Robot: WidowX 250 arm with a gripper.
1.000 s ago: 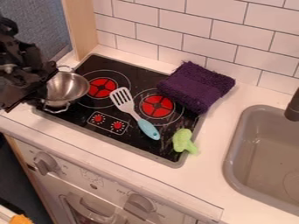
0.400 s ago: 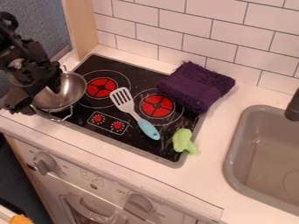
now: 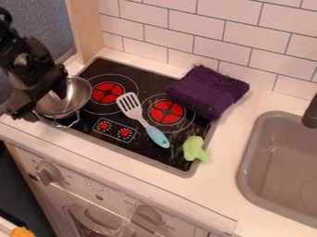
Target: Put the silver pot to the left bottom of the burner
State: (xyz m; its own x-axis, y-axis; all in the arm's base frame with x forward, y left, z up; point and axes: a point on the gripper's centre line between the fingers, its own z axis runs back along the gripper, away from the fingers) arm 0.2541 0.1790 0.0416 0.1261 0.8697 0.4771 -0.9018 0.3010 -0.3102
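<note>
In the camera view, my gripper (image 3: 41, 103) hangs down at the silver pot (image 3: 73, 100), its two fingers spread apart. One finger is inside the bowl and the other is outside, on the side away from the burners. The pot sits mouth up under my gripper, at the left edge of the stove top (image 3: 148, 160), below and left of the left burner (image 3: 107, 93). One of its wire handles points toward the near edge of the stove top.

Just right of my gripper, past the pot, is that left burner. Farther right, a spatula (image 3: 157, 136) lies on the stove top, its slotted head between the left burner and the right burner (image 3: 167, 111) and its blue handle slanting down and away from me. Beyond it, well apart from my gripper, a folded purple towel (image 3: 207, 92) overlaps the stove top and the table (image 3: 232, 155). A green toy (image 3: 195, 149) lies at the stove top's right edge, nearer the front than the towel. Farthest to my right are the sink (image 3: 248, 164) and the faucet (image 3: 311, 113).
</note>
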